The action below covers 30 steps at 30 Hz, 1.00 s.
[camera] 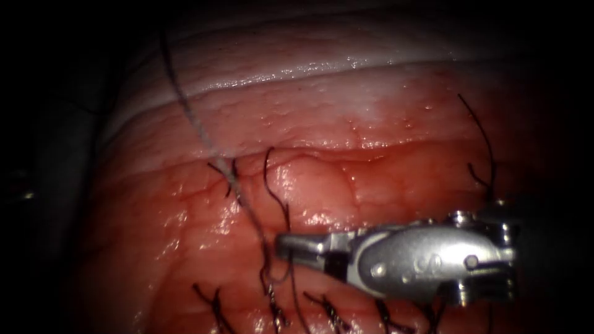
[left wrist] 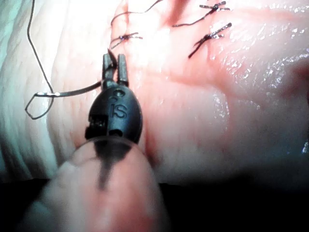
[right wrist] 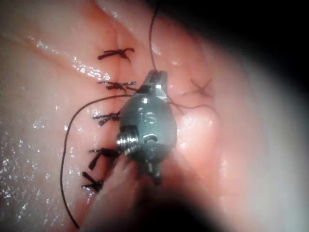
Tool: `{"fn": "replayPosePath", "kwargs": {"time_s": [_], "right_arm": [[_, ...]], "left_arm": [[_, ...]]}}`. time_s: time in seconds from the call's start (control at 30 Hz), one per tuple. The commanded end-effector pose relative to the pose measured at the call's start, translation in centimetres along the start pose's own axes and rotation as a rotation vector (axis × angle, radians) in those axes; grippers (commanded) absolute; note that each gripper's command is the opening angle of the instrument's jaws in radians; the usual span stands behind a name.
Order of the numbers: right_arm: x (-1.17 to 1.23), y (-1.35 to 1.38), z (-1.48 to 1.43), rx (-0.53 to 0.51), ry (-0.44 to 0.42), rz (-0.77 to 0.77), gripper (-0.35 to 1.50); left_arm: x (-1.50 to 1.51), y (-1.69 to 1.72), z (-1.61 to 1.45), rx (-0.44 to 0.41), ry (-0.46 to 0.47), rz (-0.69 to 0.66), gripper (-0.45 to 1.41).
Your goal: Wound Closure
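Right tool nearest, jaws closed, seemingly on thread beside knotted stitches. Left tool jaws slightly parted around the curved needle. Tissue glistening, red-stained.

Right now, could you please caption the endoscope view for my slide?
Right tool beside the long thread, over stitched tissue wet with red fluid.

The glistening pink-red pork tissue carries everything; a row of short dark knotted stitches lies along its closed cut; a long dark thread trails across its pale upper edge; thin red fluid coats its surface.
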Motion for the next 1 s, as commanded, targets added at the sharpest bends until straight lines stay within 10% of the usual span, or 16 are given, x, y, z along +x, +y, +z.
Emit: {"fn": "replayPosePath", "kwargs": {"time_s": [0.03, 0.5, 0.67, 1.0], "right_arm": [[0.25, -0.22, -0.02, 0.008, 0.003, -0.001, -0.35], [1.07, -0.83, -0.11, 0.103, -0.014, -0.161, -0.35], [0.86, -0.55, -0.02, 0.031, 0.054, -0.223, 1.25], [0.17, 0.16, 0.00, -0.033, 0.084, -0.231, 1.33]], "left_arm": [[-0.05, 0.01, 0.07, -0.002, 0.000, 0.001, -0.45], [-0.11, -0.04, 0.06, -0.015, 0.006, 0.003, -0.45], [-0.13, -0.05, 0.05, -0.021, 0.010, 0.004, -0.45], [-0.19, -0.06, 0.07, -0.030, 0.006, 0.009, -0.45]]}}
